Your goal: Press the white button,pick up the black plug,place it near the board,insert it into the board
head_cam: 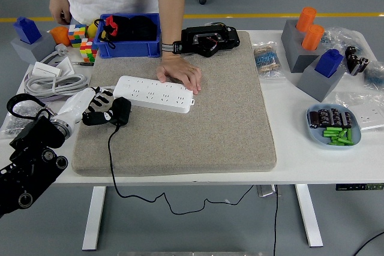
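Cord: one black cable (111, 166) runs from the plug toward 6 o'clock, over the near edge of the surface (288, 160) and hangs below it.
Left hand: one robot hand (96, 107) reaches in from 9 o'clock; its fingers are curled against the left side of the plug, but a firm grasp cannot be made out.
Black plug: one (120, 112), lying on the grey mat (210, 124), just at 7 o'clock of the board.
Board: one white power strip (155, 93) on the mat, lying slantwise, several socket groups on top.
Person's hand: one hand (180, 75) lies flat on the board's far right end, at 12 o'clock of the mat.
Blue dish: one (333, 125) at 3 o'clock, holding black and green pieces.
Blue bin: one (128, 35) at 11 o'clock, on the mat's far left corner.
Grey blocks: two at 2 o'clock, one (298, 46) bearing two orange cylinders, one (320, 77) a blue piece.
Right hand: not seen.
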Robot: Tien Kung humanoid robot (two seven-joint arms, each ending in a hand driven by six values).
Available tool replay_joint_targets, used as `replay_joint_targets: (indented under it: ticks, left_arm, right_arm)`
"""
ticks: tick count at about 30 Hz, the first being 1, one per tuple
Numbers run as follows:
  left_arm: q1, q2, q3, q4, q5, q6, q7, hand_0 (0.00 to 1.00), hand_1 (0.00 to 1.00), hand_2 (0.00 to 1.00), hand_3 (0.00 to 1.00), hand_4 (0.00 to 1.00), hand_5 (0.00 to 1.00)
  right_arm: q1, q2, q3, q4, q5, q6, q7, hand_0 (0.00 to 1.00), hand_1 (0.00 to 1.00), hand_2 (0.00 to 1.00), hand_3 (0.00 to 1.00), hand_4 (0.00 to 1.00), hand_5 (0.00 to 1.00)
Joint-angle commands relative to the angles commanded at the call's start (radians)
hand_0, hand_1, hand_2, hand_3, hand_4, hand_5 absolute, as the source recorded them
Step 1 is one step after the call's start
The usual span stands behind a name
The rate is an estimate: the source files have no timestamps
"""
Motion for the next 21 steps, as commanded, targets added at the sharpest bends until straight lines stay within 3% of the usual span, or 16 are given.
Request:
replay_joint_targets:
  ticks: [12,21]
  left_arm:
    - [-0.005,-0.001,0.000,-0.047,0.001,-0.001,0.011,0.452,0.618,0.636,0.757,0.780,0.280]
    - [0.000,-0.004,-0.004,-0.048,-0.002,-0.002,0.013,0.442,0.612,0.629,0.757,0.783,0.289]
  right_arm:
    - [0.001,-0.001,0.000,0.000,0.001,0.000,0.000,0.716,0.685,0.677,0.626,0.671,0.386]
    - [0.000,0.000,-0.003,0.000,0.002,0.000,0.000,0.717,0.685,0.677,0.626,0.672,0.387]
